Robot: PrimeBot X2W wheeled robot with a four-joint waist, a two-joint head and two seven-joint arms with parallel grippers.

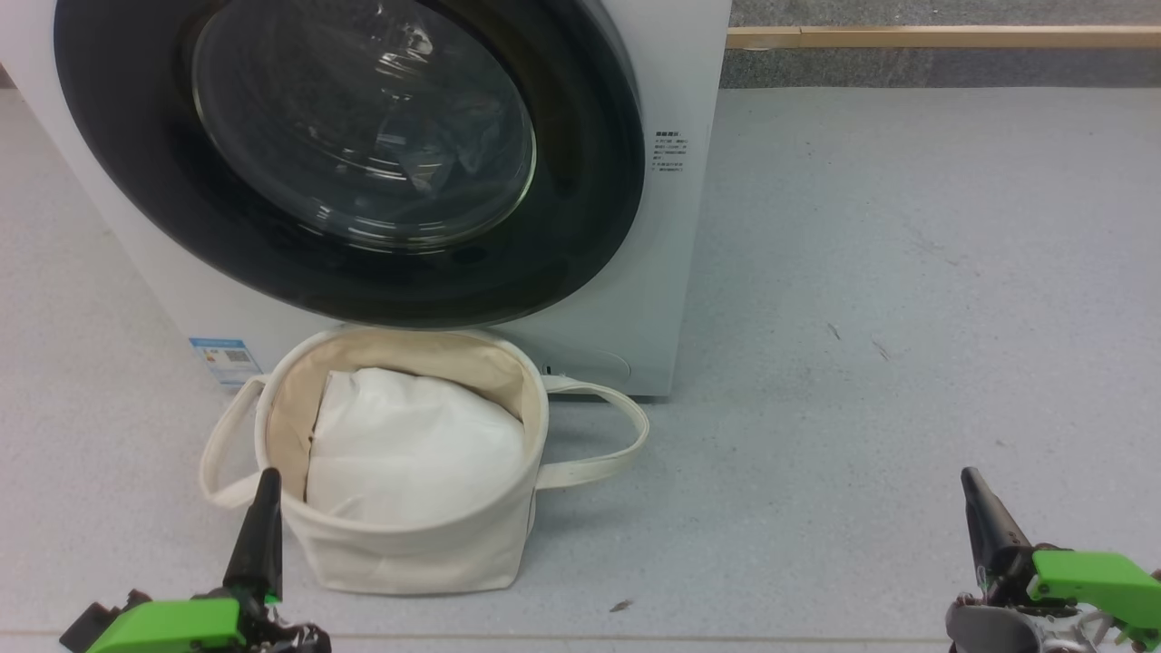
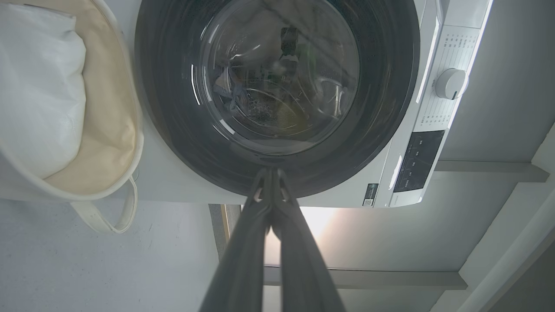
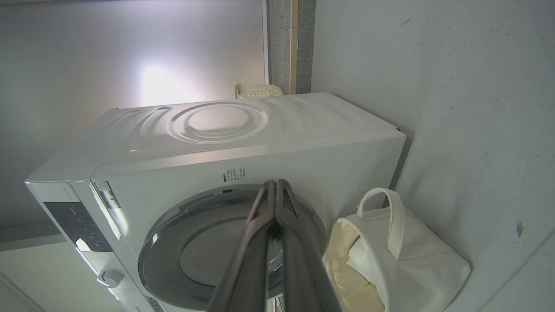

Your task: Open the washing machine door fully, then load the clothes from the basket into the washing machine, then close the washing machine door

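The washing machine [image 1: 676, 272] stands ahead with its door [image 1: 590, 227] slightly ajar, black rim around the glass bowl. Dim crumpled fabric [image 1: 467, 145] shows behind the glass, too dark to tell its print, so the clothes are hidden. The cream basket [image 1: 408, 553] sits on the floor right below the door and holds a plain white bundle [image 1: 408, 453]. My left gripper [image 1: 265, 485] is shut and empty, its tip at the basket's near left wall. My right gripper [image 1: 970, 481] is shut and empty over bare floor, far right of the basket.
Grey speckled floor [image 1: 907, 317] stretches right of the machine to a wooden strip [image 1: 943, 36] at the back. The control panel's dial [image 2: 451, 82] sits above the door. A basket handle [image 1: 617, 435] loops out to the right. A woven container [image 3: 258, 90] stands behind the machine.
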